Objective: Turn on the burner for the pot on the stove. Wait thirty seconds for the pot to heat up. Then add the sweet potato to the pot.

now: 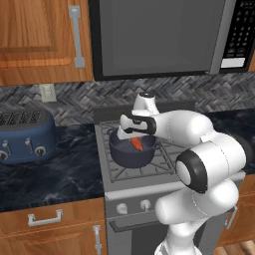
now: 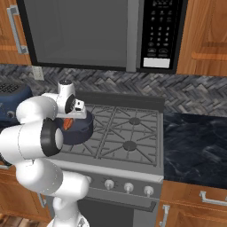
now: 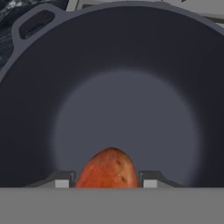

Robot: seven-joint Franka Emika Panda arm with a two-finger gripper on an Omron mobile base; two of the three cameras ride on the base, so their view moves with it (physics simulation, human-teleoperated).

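The dark blue-grey pot (image 1: 127, 155) (image 2: 83, 128) stands on the front left of the stove (image 1: 164, 160) (image 2: 128, 128), hiding its burner. My gripper (image 1: 135, 138) (image 3: 107, 180) hangs just over the pot's mouth, shut on the orange-red sweet potato (image 1: 136, 144) (image 2: 67, 123) (image 3: 109, 168). In the hand view the tuber's tip sticks out between the two fingertips (image 3: 64, 179), pointing down at the pot's bare inner floor (image 3: 127, 113). One side handle of the pot (image 3: 37, 22) shows at the upper left there.
Round silver knobs (image 1: 145, 203) (image 2: 128, 187) line the stove's front panel. A blue toaster (image 1: 25, 134) sits on the dark counter to the left. A microwave (image 1: 159, 35) (image 2: 88, 31) hangs above the stove, with wooden cabinets beside it. Dark counter (image 2: 195, 142) runs to the right.
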